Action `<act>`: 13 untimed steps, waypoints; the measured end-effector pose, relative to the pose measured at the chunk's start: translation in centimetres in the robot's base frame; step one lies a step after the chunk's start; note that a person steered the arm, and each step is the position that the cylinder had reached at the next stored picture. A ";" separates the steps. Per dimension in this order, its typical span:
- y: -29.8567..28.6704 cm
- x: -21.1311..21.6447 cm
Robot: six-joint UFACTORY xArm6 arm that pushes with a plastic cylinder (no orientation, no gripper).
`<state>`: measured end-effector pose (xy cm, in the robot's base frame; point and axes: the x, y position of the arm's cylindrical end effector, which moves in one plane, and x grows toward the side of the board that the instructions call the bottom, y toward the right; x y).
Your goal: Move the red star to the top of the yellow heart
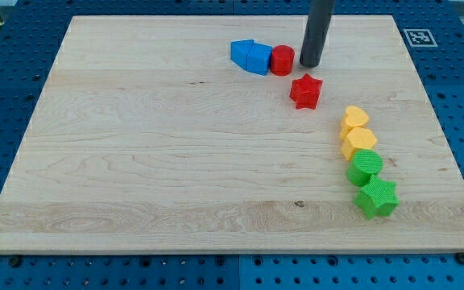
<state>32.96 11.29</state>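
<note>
I have no jaws, only my tip (pixel 310 64), resting just right of the red cylinder (pixel 281 60) and above the red star (pixel 305 91), which lies up-left of the yellow heart (pixel 354 118).

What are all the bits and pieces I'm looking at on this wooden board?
wooden board: one, pale wood, fills most of the view, on a blue perforated table
blue blocks: seemingly two, touching, near the view's top centre; shapes unclear
red cylinder: one, red, touching the blue blocks' right side
red star: one, red, just below and right of the cylinder
yellow heart: one, yellow, at the view's right
yellow block: one, yellow, directly below the heart, touching it
green round block: one, green, below the yellow block
green star: one, green, lowest in that column
my tip: one dark rod, right of the red cylinder, above the red star
</note>
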 end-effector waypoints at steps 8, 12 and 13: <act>-1.4 6.6; -1.1 11.7; 3.7 9.0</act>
<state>41.97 14.99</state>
